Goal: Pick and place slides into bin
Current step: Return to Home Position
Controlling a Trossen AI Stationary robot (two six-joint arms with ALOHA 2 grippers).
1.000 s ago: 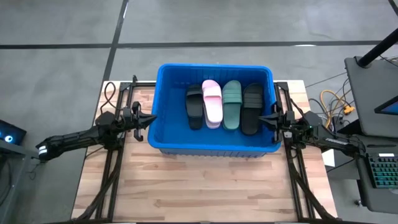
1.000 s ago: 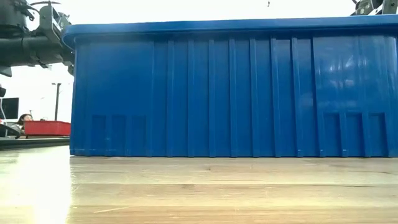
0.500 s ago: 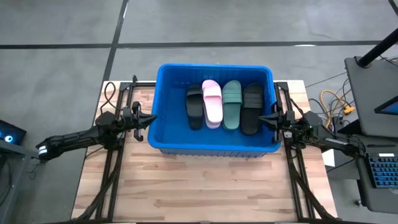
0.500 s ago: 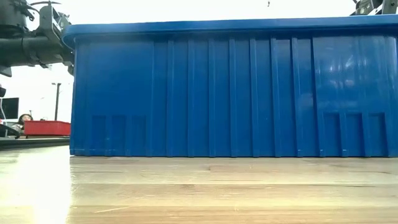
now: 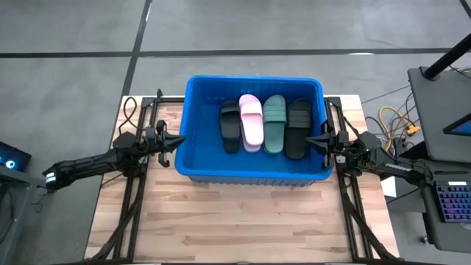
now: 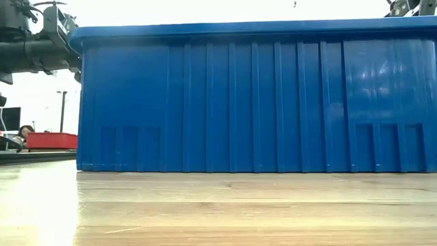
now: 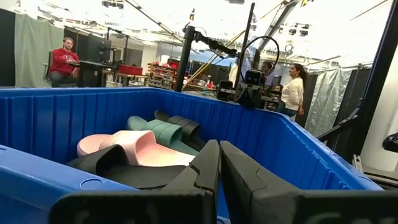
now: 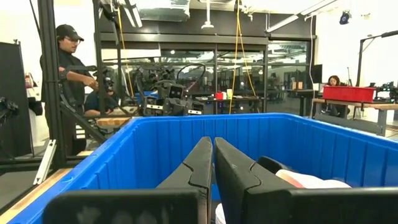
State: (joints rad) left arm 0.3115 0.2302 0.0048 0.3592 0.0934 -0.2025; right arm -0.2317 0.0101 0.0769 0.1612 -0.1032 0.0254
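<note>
The blue bin [image 5: 199, 158] stands in the middle of the table at its far half. Side by side inside it lie slides: a black one [image 5: 230, 126], a light pink one [image 5: 252, 121], a dark green one [image 5: 274, 123] and another black one [image 5: 298, 126]. My left gripper [image 5: 182, 140] is shut and empty, level, its tips at the bin's left rim [image 7: 93, 183]. My right gripper [image 5: 309, 140] is shut and empty too, level at the bin's right rim. Pink [image 7: 134, 146] and green [image 7: 163, 129] slides also show in the left wrist view.
Bare wooden table top [image 5: 243, 221] lies in front of the bin. The bin's near wall [image 6: 252, 102] fills the low view. People [image 7: 292, 90] stand or sit in the room beyond the table, one [image 8: 71, 68] close to its left side. A keyboard and desk [image 5: 449, 202] stand to the right.
</note>
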